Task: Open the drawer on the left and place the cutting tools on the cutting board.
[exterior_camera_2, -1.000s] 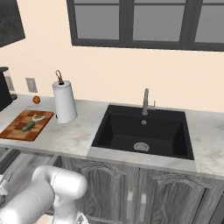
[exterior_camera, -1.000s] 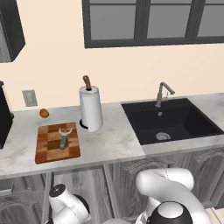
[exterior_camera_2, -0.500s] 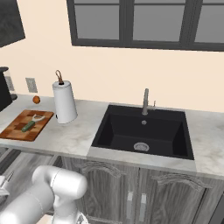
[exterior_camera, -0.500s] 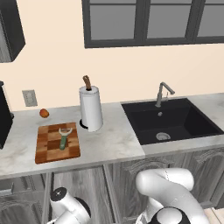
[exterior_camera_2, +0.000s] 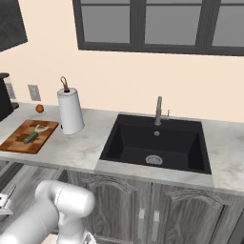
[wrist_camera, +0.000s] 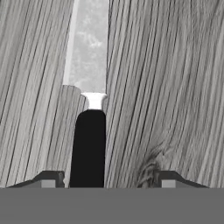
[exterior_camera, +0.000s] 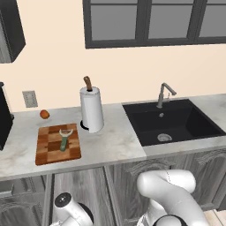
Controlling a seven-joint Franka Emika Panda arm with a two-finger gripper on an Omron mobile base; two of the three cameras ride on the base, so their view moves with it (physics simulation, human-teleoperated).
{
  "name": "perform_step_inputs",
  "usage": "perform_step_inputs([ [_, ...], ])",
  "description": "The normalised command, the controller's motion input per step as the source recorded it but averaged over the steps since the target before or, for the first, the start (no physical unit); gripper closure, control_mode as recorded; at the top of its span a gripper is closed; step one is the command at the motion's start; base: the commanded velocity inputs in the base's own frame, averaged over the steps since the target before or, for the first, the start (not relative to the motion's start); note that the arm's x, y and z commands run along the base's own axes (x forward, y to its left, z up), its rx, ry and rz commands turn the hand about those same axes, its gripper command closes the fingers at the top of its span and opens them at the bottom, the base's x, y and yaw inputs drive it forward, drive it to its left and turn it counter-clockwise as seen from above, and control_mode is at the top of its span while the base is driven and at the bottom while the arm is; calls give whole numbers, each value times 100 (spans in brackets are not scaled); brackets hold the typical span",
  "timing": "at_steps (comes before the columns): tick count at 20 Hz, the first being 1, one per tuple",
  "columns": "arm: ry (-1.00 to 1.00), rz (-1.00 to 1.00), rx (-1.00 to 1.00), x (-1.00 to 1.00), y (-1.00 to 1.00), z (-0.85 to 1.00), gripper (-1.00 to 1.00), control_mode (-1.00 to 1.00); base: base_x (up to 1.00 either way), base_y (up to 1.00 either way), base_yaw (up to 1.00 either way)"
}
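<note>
The black-handled knife [wrist_camera: 88, 146] with its silver blade [wrist_camera: 87, 48] lies flat on the wood-grain floor of the drawer [wrist_camera: 175, 87]. My gripper [wrist_camera: 111, 179] hangs just over the handle, and the handle sits between the fingertips [wrist_camera: 50, 178], nearer the left one. The jaws are open, with a gap on both sides of the handle. The green-handled peeler [exterior_camera: 65, 139] [exterior_camera_2: 34, 134] rests on the chequered cutting board [exterior_camera: 46, 152] [exterior_camera_2: 19, 143] on the counter. The arm bends down below the counter edge.
A paper-towel roll [exterior_camera: 92, 110] [exterior_camera_2: 70, 112] stands right of the board. Further right are the black sink [exterior_camera: 172, 123] [exterior_camera_2: 155, 143] and its faucet [exterior_camera: 164, 93]. A small orange thing [exterior_camera: 44, 114] lies behind the board. A dark appliance [exterior_camera: 3, 119] stands at the far left.
</note>
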Motion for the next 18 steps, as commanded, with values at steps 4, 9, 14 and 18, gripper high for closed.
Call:
perform_step_inputs([
  [4, 0, 0, 0, -2, 0, -1, 100, -100, 0, 0, 0],
  [9, 0, -1, 0, -42, 0, -3, 100, -100, 0, 0, 0],
  [14, -12, -11, 1, -37, 0, 61, 100, -100, 0, 0, 0],
  [18, -28, -9, 0, -7, 0, 100, 100, -100, 0, 0, 0],
])
